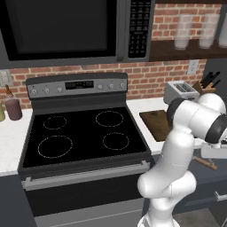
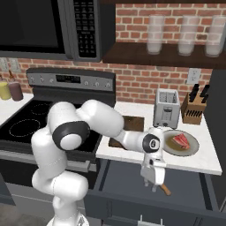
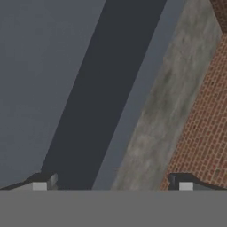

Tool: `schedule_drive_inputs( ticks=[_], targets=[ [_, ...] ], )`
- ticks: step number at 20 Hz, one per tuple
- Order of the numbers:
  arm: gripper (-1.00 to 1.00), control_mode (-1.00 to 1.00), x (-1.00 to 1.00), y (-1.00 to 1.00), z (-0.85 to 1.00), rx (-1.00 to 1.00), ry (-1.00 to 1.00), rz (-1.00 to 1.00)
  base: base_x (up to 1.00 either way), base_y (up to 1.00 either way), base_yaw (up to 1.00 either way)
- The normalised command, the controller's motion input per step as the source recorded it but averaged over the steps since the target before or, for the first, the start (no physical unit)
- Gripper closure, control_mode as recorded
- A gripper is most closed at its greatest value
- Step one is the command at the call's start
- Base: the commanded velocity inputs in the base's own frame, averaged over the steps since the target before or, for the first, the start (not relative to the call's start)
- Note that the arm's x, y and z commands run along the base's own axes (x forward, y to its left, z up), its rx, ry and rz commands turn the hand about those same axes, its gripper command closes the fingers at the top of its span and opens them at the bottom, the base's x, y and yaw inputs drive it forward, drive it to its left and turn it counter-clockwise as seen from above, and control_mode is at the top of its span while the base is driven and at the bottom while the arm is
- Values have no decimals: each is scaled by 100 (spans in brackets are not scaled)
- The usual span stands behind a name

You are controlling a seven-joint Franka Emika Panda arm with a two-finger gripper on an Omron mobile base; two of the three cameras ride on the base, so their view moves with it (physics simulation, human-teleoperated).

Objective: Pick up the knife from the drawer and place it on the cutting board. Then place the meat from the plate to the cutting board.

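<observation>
My gripper (image 2: 152, 185) points down into the open drawer (image 2: 185, 187) under the counter, jaws wide apart and holding nothing; in the hand view its fingertips (image 3: 44, 183) stand far apart. Beside the fingers, just to their right, lies the knife (image 2: 165, 190), of which only the brown handle end (image 1: 205, 162) shows. The dark brown cutting board (image 1: 155, 123) lies on the counter right of the stove, partly hidden behind my arm in the right base view (image 2: 132, 122). The red meat (image 2: 181, 141) rests on the round plate (image 2: 190, 150) at the counter's right.
A toaster (image 2: 167, 107) and a knife block (image 2: 194, 108) stand at the back of the counter. The black stove (image 1: 84, 133) lies to the left, with a microwave (image 1: 66, 29) above it. The drawer's front (image 2: 145, 216) juts out below the counter edge.
</observation>
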Motion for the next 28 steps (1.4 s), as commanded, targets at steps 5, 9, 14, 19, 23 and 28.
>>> schedule_drive_inputs(
  ticks=[5,9,14,19,23,28],
  targets=[
    [-100,-100,0,-13,-20,1,0,0,0,0,0],
    [-100,-100,-2,-11,-29,1,0,4,0,0,0],
    [-100,-100,0,-13,-31,1,-3,13,0,0,0],
    [-100,-100,0,-14,-8,5,-24,26,0,0,0],
    [-100,-100,14,-1,-2,12,-31,35,0,0,0],
    [-100,-100,14,0,-27,17,-22,32,0,0,0]
  ],
)
